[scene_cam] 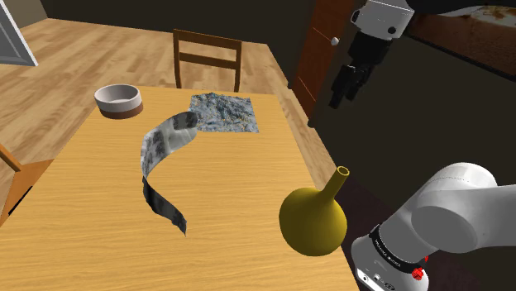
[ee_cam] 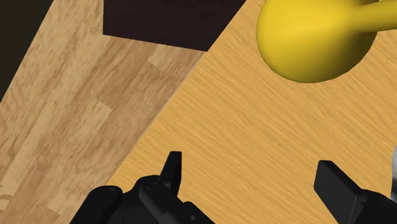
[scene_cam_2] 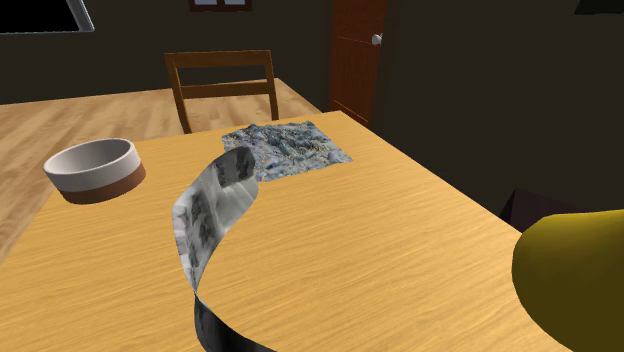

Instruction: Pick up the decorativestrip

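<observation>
The decorative strip (scene_cam: pixel 161 157) is a curled grey marbled ribbon standing on edge in the middle of the wooden table (scene_cam: pixel 240 198). In the second exterior view the strip (scene_cam_2: pixel 210 205) rises in an arc at the near centre. My black gripper (scene_cam: pixel 340 93) hangs high above the table's far right edge in the shoulder view, well apart from the strip. In the wrist view the gripper (ee_cam: pixel 253 167) is open, with bare tabletop between its fingers (ee_cam: pixel 173 167).
A yellow round vase (scene_cam: pixel 312 219) with a narrow neck stands at the table's near right. A grey mottled mat (scene_cam: pixel 223 112) lies behind the strip, and a white bowl (scene_cam: pixel 118 99) sits at the far left. A wooden chair (scene_cam: pixel 207 58) stands behind the table.
</observation>
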Robot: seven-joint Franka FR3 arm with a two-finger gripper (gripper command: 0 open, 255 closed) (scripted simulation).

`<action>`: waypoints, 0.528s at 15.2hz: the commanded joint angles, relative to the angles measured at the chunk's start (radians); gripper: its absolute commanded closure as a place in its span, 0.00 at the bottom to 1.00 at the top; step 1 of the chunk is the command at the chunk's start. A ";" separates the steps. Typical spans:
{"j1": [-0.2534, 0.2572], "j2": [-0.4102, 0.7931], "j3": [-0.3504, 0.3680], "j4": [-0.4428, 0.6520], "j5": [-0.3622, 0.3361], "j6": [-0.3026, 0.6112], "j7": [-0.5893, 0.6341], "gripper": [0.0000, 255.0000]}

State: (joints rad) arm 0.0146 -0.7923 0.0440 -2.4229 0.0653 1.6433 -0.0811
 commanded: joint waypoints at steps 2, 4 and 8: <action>0.007 0.014 0.018 -0.006 0.015 0.022 0.020 0.00; 0.021 0.047 0.055 -0.014 0.043 0.066 0.059 0.00; 0.047 0.127 0.128 -0.014 0.092 0.156 0.135 0.00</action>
State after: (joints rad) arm 0.0536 -0.6888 0.1493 -2.4384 0.1427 1.7734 0.0299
